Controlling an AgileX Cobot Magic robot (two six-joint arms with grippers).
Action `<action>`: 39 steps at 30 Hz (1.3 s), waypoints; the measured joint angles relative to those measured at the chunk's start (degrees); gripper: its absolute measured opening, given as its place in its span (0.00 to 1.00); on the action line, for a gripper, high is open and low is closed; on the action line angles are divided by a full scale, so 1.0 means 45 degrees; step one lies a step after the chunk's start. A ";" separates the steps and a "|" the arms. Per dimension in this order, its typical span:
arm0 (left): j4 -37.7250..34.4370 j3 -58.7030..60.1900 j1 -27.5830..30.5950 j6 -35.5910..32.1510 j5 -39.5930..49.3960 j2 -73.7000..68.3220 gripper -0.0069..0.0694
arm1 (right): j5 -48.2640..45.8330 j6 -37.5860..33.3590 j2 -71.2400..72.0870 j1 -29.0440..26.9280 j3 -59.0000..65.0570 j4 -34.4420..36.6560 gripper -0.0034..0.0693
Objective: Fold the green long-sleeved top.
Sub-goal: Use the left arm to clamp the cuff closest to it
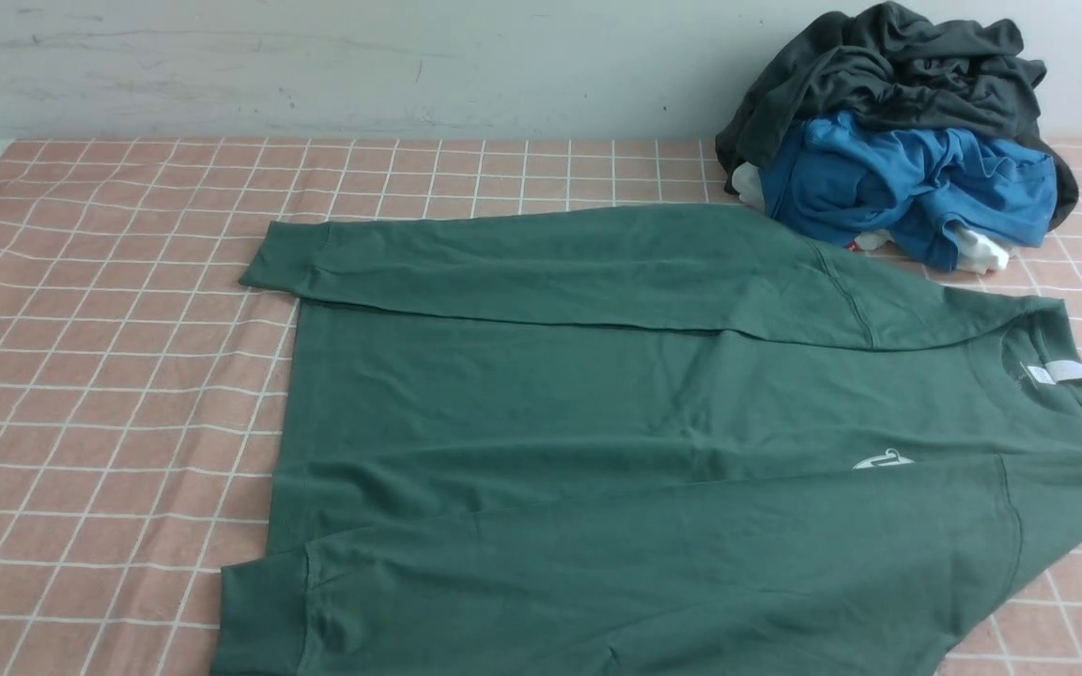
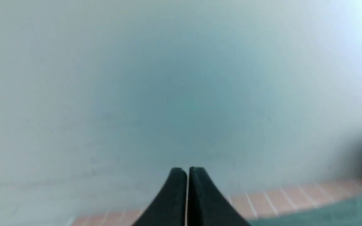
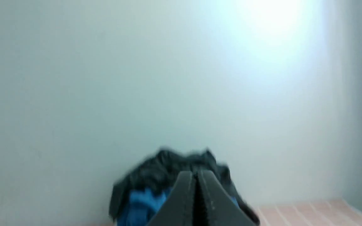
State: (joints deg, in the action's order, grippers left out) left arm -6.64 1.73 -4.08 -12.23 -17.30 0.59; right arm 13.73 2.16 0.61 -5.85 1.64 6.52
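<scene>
The green long-sleeved top (image 1: 597,422) lies flat on the pink checked cloth, neck to the right, hem to the left. Both sleeves are folded in across the body, their ribbed cuffs at the left. A white neck label (image 1: 1062,373) and a small white chest logo (image 1: 882,460) show. Neither arm appears in the front view. In the left wrist view my left gripper (image 2: 187,171) is shut and empty, held in the air facing the wall, with a strip of the top (image 2: 325,213) below. My right gripper (image 3: 196,174) is also shut and empty, facing the clothes pile.
A pile of clothes sits at the back right against the wall: a dark grey garment (image 1: 888,66) over a bright blue garment (image 1: 907,183), also seen as the dark grey garment (image 3: 168,166) in the right wrist view. The pink checked cloth (image 1: 109,376) covers the table.
</scene>
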 joint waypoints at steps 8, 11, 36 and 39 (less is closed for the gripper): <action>-0.0240 -0.2789 0.0000 0.2081 -0.0827 -0.0635 0.09 | 0.3174 0.2772 -0.0856 0.0000 -0.1397 -0.0751 0.03; -0.0226 -0.5132 0.0000 0.1248 0.1020 -0.2201 0.09 | 0.1431 0.2930 -0.2174 0.0000 -0.3534 -0.2620 0.03; -0.2627 -0.9406 0.0000 0.0499 1.0760 -1.9580 0.35 | -1.2075 -0.3081 -1.3889 0.5102 -0.8704 0.0201 0.03; -0.2669 -0.9406 0.0000 0.0484 1.0034 -2.0367 0.40 | -1.1315 -0.3533 -1.4313 0.5116 -0.8720 0.0707 0.03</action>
State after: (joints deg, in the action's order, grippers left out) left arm -18.65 -40.59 -4.08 -10.05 27.86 -91.06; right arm -37.19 -13.75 -63.79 17.17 -37.60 9.70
